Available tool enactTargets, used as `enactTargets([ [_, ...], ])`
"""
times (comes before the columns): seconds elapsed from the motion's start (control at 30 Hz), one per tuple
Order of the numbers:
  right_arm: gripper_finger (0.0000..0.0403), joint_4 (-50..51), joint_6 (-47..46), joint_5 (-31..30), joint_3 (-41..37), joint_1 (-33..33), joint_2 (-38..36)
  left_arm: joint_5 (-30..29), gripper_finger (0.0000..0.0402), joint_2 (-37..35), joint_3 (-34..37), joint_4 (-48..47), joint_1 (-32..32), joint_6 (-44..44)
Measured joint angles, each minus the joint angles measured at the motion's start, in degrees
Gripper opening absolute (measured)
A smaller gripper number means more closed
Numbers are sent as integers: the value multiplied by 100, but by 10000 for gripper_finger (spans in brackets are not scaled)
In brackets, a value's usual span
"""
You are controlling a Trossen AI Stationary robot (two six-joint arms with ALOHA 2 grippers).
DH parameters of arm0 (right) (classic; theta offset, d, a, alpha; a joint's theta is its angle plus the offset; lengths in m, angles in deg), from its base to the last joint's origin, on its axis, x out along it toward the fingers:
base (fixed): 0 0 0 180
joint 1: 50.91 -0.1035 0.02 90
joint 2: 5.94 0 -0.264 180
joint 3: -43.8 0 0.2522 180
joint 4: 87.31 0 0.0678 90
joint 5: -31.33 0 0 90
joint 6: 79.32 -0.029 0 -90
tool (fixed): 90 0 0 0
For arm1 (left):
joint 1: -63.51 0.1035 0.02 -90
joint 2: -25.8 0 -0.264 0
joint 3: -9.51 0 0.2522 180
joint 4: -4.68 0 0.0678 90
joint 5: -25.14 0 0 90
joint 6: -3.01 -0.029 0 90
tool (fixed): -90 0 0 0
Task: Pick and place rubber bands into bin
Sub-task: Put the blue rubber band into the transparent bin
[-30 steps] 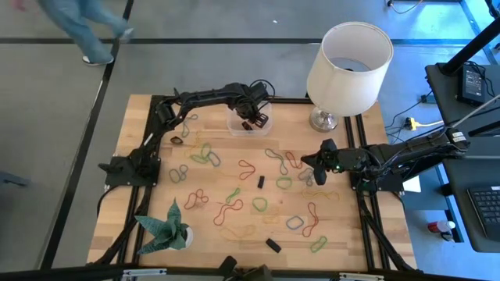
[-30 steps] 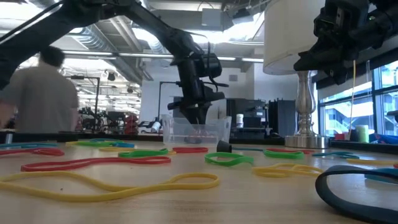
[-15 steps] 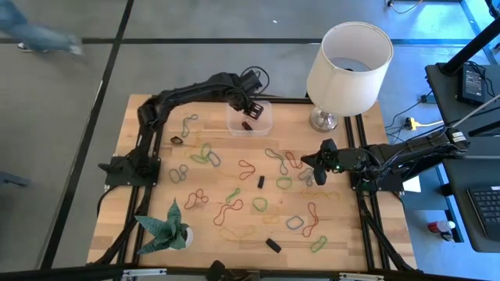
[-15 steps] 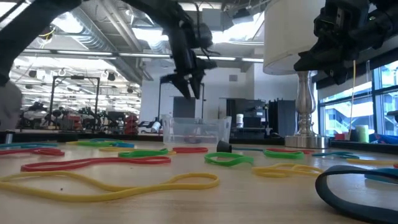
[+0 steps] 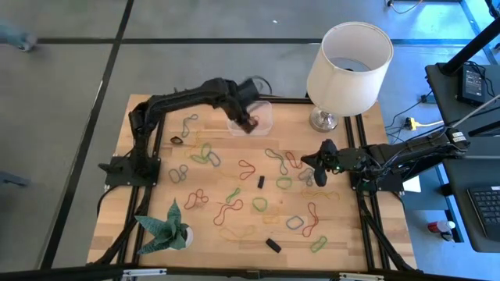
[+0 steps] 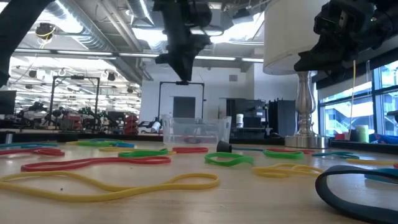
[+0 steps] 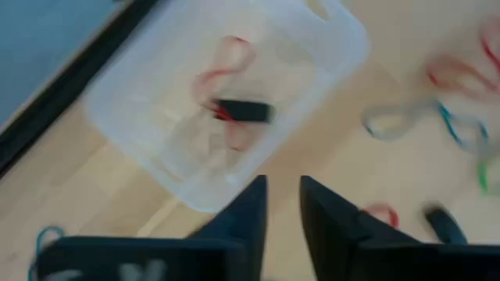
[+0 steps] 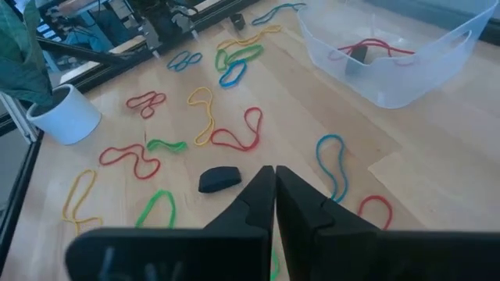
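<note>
The clear bin (image 5: 262, 115) stands at the table's far middle; a red rubber band (image 7: 226, 58) and a small black block (image 7: 244, 112) lie in it. Several coloured rubber bands lie flat on the wood, among them a red one (image 5: 248, 165), a green one (image 5: 205, 156) and a yellow one (image 6: 124, 185). My left gripper (image 7: 283, 199) hangs well above the bin's near edge (image 6: 182, 74), pointing steeply down, its fingers a narrow gap apart with nothing between them. My right gripper (image 8: 274, 183) hovers shut and empty over the bands near the table's right edge (image 5: 316, 173).
A white lampshade on a metal foot (image 5: 349, 58) stands at the far right corner. A green folded plant in a white pot (image 5: 166, 226) sits near left. Black blocks (image 5: 261, 182) (image 5: 272, 244) lie among the bands. Black frame rails run along the table's edges.
My left gripper has risen out of the bin to well above it and drifted slightly toward the near-left. Its fingers were partly open and have since drawn close together. The red band and black block stay in the bin.
</note>
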Motion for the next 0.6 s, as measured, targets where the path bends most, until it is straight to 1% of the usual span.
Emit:
enactTargets([
  [0.07,18,-1,2,0,0,0,1,-161,19,0,0,16,-238,-319],
  [0.1,16,-2,-2,0,0,0,0,-250,10,0,2,52,-357,-473],
  [0.17,10,-21,-13,0,0,0,0,-356,6,-8,61,288,-557,-787],
  [0.23,4,-154,-15,-1,0,0,17,-338,3,-139,258,548,-709,-1125],
  [0.3,4,-256,-53,-74,49,-1,94,-166,1,-380,617,1087,-836,-1372],
  [0.37,3,-259,-178,-246,209,-2,297,44,2,-741,1176,1523,-871,-1579],
  [0.43,3,-286,-195,-343,449,1,584,165,2,-1217,1880,2152,-884,-1680],
  [0.53,2,-242,-193,-398,960,0,1226,287,2,-2144,3052,3018,-856,-1688],
  [0.6,2,53,-246,-401,1389,0,1705,404,1,-2771,3749,3576,-858,-1641],
])
